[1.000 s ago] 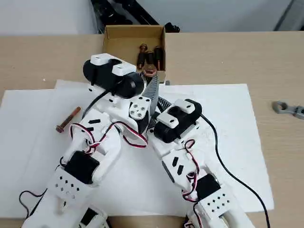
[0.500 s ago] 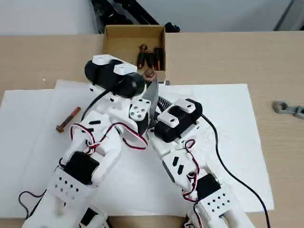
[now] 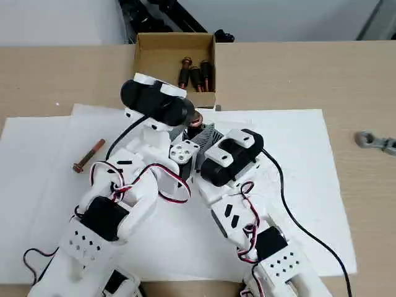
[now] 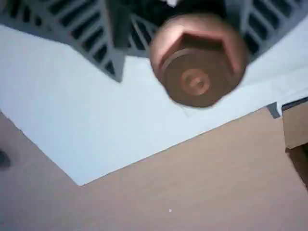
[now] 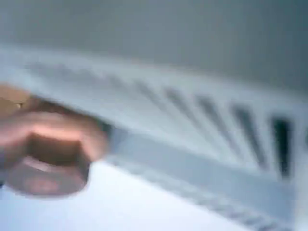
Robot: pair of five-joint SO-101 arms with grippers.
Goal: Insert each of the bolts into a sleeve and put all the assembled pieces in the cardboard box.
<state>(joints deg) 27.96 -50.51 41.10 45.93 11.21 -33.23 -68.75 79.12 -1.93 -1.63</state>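
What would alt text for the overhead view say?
Two white robot arms meet over white paper, a copper bolt between them. Behind, a cardboard box holds three assembled pieces; another bolt lies loose on the paper.

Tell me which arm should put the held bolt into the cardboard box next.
Right. The right gripper holds the bolt, just short of the cardboard box. The right arm sits farther back from the box, but it already holds the piece and needs no handover.
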